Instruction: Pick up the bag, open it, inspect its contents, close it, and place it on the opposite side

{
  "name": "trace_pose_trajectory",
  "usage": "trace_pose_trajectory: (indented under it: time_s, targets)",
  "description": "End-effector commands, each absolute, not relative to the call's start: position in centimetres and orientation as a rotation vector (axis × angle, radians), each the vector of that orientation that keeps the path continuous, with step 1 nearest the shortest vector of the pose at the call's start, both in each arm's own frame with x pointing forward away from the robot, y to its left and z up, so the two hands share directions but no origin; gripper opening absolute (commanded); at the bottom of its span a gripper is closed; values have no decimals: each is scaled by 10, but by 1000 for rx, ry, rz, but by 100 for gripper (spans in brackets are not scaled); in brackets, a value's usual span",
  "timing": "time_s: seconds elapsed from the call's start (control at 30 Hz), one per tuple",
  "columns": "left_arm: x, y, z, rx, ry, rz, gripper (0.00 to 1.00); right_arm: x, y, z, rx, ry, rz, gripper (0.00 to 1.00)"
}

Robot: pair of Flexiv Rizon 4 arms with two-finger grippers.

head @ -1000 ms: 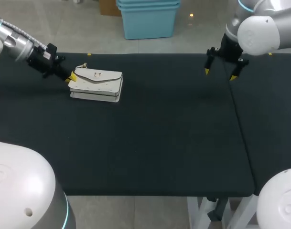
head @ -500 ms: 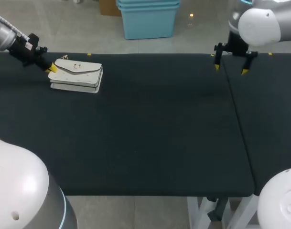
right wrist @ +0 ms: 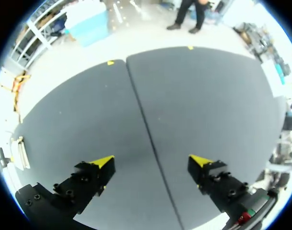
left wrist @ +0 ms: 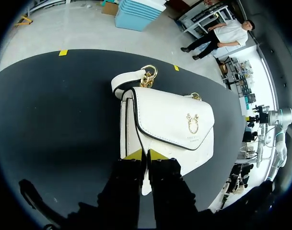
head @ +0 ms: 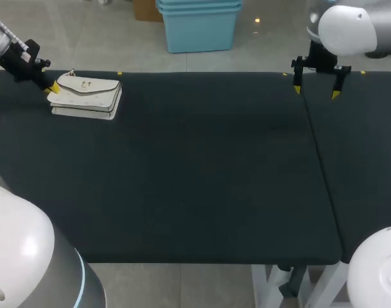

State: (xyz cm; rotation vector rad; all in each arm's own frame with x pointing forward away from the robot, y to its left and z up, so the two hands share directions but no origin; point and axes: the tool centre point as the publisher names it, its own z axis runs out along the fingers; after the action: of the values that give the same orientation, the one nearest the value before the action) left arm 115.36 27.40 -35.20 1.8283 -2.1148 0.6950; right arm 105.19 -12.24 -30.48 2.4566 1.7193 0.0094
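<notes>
Pinching the white bag (head: 86,95) by its end, L gripper (left wrist: 146,154) has its yellow tips nearly together on the bag's edge, at far-left corner of the table (head: 201,179); flap (left wrist: 169,112) down, gold clasp (left wrist: 192,123) up. R gripper (head: 316,91) hangs wide open, empty, by the far-right seam (head: 320,160), well apart.

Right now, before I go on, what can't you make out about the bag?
Inside of the bag: it is closed in head and left wrist views.
Edge pinched by the left jaws: left wrist view, covered by the jaws themselves.
Strap: only one loop shows, the rest hidden by the bag.
Right wrist view: bag a tiny sliver, too small for detail.
</notes>
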Motion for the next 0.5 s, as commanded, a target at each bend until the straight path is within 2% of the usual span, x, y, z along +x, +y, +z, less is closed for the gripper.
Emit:
trace_pose_trajectory:
  time_s: [0.03, 0.5]
  targets:
    - [1167, 290, -355, 1703, -2076, 398, 0, 1058, -122, -303, 2468, 1702, -20, 100]
    - [1166, 321, -357, 1765, -2036, 389, 0, 1064, -125, -298, 2490, 1672, -17, 100]
